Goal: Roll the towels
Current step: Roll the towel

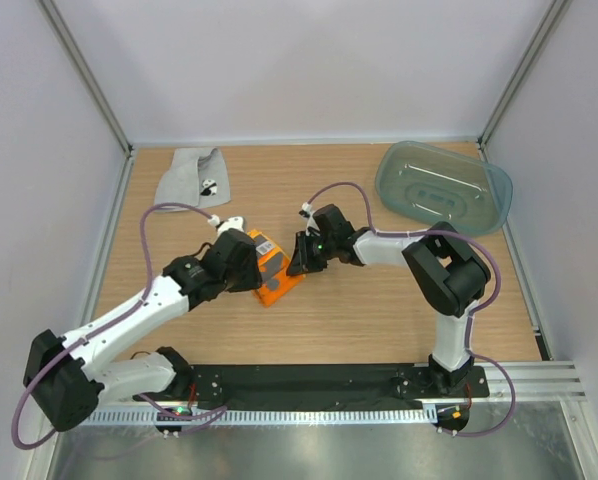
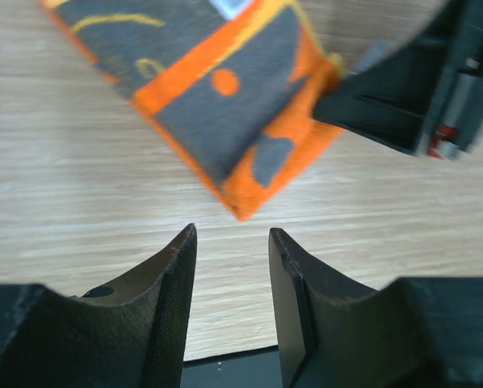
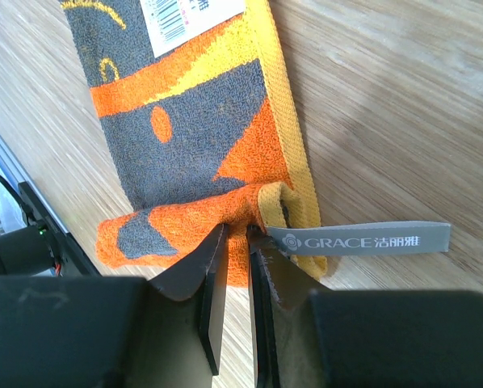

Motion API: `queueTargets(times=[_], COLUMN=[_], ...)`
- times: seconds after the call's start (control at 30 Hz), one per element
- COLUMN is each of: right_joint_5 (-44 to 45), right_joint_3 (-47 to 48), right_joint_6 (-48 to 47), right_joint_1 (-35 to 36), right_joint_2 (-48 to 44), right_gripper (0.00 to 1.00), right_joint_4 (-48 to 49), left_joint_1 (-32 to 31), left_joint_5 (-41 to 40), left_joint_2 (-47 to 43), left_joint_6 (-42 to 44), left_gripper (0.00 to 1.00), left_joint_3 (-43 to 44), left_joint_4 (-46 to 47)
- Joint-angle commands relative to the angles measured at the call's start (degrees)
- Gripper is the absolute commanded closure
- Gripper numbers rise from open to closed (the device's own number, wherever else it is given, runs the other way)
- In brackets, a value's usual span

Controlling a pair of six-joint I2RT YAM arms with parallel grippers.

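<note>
The orange towel (image 1: 275, 272) with a dark grey pattern lies flat mid-table, its near edge curled into a small roll. My right gripper (image 3: 237, 234) is shut on that curled edge of the orange towel (image 3: 185, 129), beside its grey woven label (image 3: 363, 240). My left gripper (image 2: 232, 238) stands open just short of a corner of the orange towel (image 2: 225, 89), with only bare wood between its fingers. From above, the left gripper (image 1: 254, 268) and right gripper (image 1: 301, 262) flank the orange towel. The light grey towel (image 1: 191, 175) lies crumpled at the back left.
A translucent blue-green plastic tub (image 1: 442, 187) sits upright at the back right. White walls enclose the wooden table (image 1: 359, 320) on three sides. A black base rail (image 1: 309, 380) runs along the near edge.
</note>
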Motion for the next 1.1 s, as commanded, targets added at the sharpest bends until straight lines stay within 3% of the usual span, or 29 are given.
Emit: queueTargets(times=[0.0, 0.2, 0.43, 1.07], right_joint_5=[2.55, 2.56, 2.64, 3.00], right_joint_3=[1.71, 1.89, 2.06, 5.22], right_joint_6=[-1.81, -2.34, -2.43, -3.13], right_joint_1=[-0.14, -0.14, -0.05, -0.23], right_joint_2=[0.46, 0.11, 0.46, 2.74], right_gripper=[0.77, 0.77, 0.77, 0.77], right_joint_4=[-1.85, -3.69, -4.22, -6.68], left_joint_1=[-4.74, -6.42, -6.33, -6.33], left_joint_5=[-2.09, 0.91, -1.64, -4.37], left_joint_2=[1.99, 9.70, 16.40, 19.13], left_joint_6=[4.49, 4.94, 5.81, 2.92], left_gripper=[0.57, 0.57, 0.58, 0.61], left_joint_3=[1.71, 0.66, 0.57, -6.19], left_joint_4=[7.10, 15.99, 17.15, 17.85])
